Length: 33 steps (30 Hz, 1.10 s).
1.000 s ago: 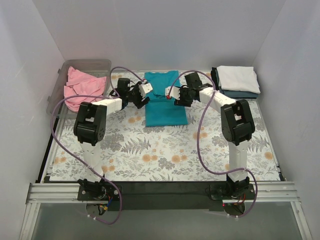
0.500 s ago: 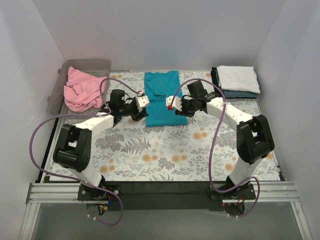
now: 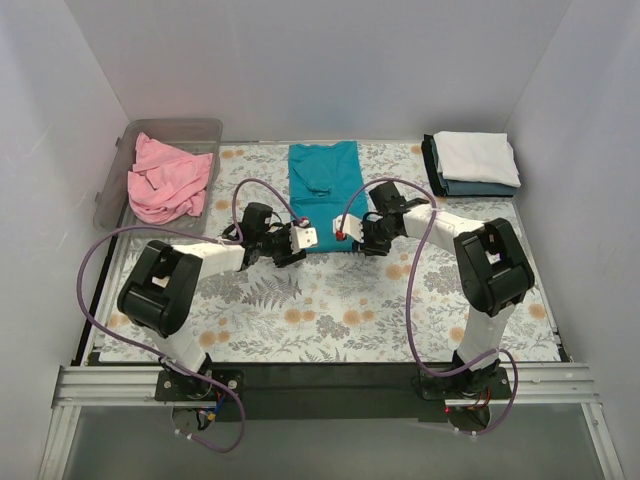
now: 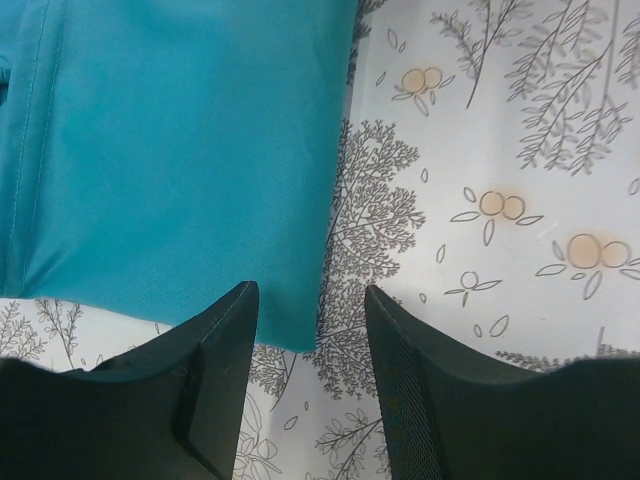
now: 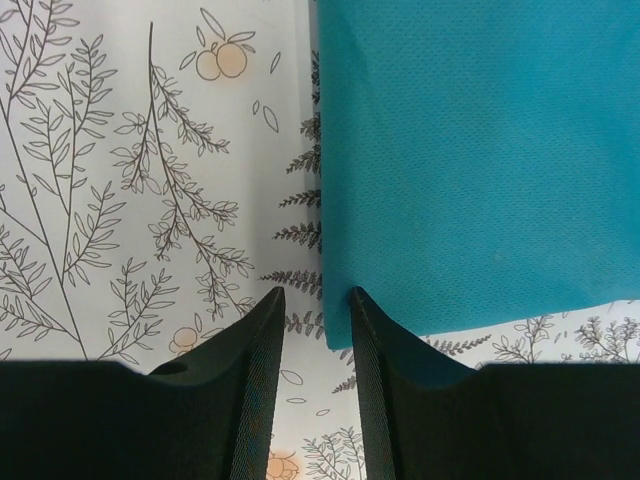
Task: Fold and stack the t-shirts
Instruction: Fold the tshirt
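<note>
Left gripper [image 4: 310, 292]: jaws apart, nothing held, set low over the near left corner of the teal t-shirt [image 3: 325, 190]. The corner lies in the gap, not pinched.

Right gripper [image 5: 315, 295]: jaws only slightly apart, nothing held. The near right corner sits just at the gap.

Teal t-shirt: a long narrow panel, sleeves apparently turned in, flat on the floral table cloth [image 3: 330, 300] at the far middle. A folded edge is toward the arms.

White t-shirt [image 3: 475, 155]: folded, lying on top of the folded dark grey-blue t-shirt [image 3: 482, 187] at the far right corner.

Pink t-shirt [image 3: 165, 185]: crumpled in the clear plastic bin [image 3: 108, 205], far left.

Judgement on progress:
- Two shirts are folded and stacked.
- The teal is part-folded. Both grippers are placed to take the near corners, probably for a crosswise fold. It then has to go to the stack.
- The pink is not started.
- The task is roughly half done.
</note>
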### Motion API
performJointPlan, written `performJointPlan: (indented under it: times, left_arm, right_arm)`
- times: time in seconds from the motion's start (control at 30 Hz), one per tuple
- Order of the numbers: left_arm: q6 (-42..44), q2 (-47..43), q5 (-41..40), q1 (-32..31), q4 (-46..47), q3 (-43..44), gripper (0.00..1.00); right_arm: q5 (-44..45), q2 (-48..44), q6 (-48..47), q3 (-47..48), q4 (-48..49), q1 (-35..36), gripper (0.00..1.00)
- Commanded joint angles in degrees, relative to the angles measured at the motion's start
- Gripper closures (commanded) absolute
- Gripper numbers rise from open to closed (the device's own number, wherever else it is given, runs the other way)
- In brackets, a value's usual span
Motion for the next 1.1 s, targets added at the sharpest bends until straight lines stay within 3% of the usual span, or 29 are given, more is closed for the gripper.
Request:
performJointPlan:
  times: [0.0, 0.13, 0.27, 0.33, 0.37, 0.4, 0.43, 0.63, 0.83, 1.07]
  left_arm:
    - [4.35, 1.00, -1.83, 0.08, 2.35, -0.69, 0.54]
    - [5.41, 2.23, -1.74, 0.08, 2.52, -0.78, 0.55]
    - [5.77, 4.52, -3.94, 0.08, 2.96, 0.19, 0.64]
    - [6.11, 5.23, -4.90, -0.01, 2.96, 0.54, 0.74]
    - [6.29, 5.14, -5.08, 0.08, 3.05, 0.80, 0.79]
    - [6.21, 4.79, -5.17, 0.08, 2.70, 0.98, 0.94]
    - [5.34, 4.26, -5.17, -0.01, 2.44, 1.24, 1.00]
    - [2.95, -2.50, -2.02, 0.43, -9.58, 6.51, 1.00]
    - [3.13, -5.84, 2.03, 1.40, -18.91, 10.91, 1.00]
    - [6.02, -15.23, 7.21, 0.78, -26.82, 7.05, 1.00]
  right_arm:
    - [0.61, 0.37, -1.18, -1.10, 1.67, -0.02, 0.61]
    - [2.10, 1.16, -1.79, -2.42, 3.60, -0.02, 0.63]
    - [4.12, 2.39, -1.70, -2.86, 4.93, -0.02, 0.76]
    - [4.48, 2.65, -1.44, -2.51, 5.02, -0.02, 0.86]
    - [4.74, 2.57, -0.83, -2.16, 5.02, -0.10, 0.96]
    - [4.66, 2.31, -0.22, -1.46, 4.76, -0.02, 0.99]
    - [4.13, 1.61, 0.57, -0.84, 4.32, -0.10, 0.99]
    - [0.53, -3.83, 4.71, 8.12, -6.31, -0.02, 0.99]
    - [0.26, -8.59, 4.98, 8.83, -9.22, -0.02, 0.99]
    - [0.17, -14.47, 5.06, 3.39, -10.45, 1.38, 0.99]
